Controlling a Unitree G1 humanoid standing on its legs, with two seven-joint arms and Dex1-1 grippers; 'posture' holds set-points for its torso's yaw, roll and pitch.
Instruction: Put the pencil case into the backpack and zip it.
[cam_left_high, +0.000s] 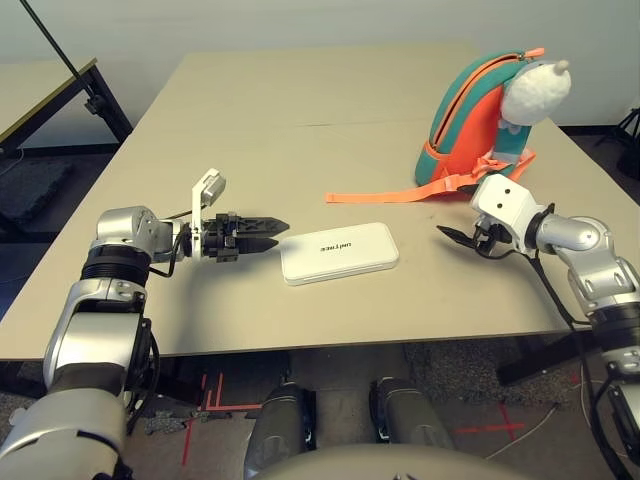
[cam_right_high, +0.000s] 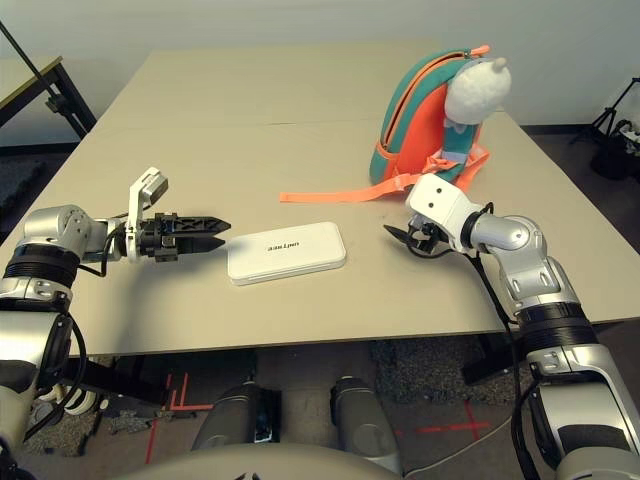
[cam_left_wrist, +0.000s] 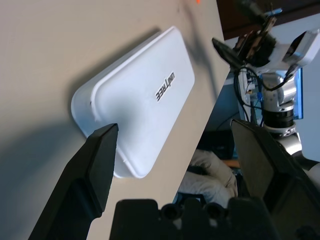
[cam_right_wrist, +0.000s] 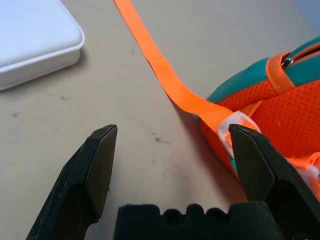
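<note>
From the head views, the pencil case (cam_left_high: 338, 252) lies flat on the table (cam_left_high: 300, 110) between the two arms, with the left gripper (cam_left_high: 272, 230) just beside its left end and the right gripper (cam_left_high: 452, 238) off to its right, near the upright backpack (cam_left_high: 480, 120) whose orange strap (cam_left_high: 385, 196) trails across the table behind the case. In the left wrist view the left gripper's fingers (cam_left_wrist: 95, 165) are spread wide, one tip over the near end of the case without pinching it. In the right wrist view the right gripper's fingers (cam_right_wrist: 95, 170) are likewise spread and hold nothing, above bare table between the case's corner, the strap and the backpack's orange base
</note>
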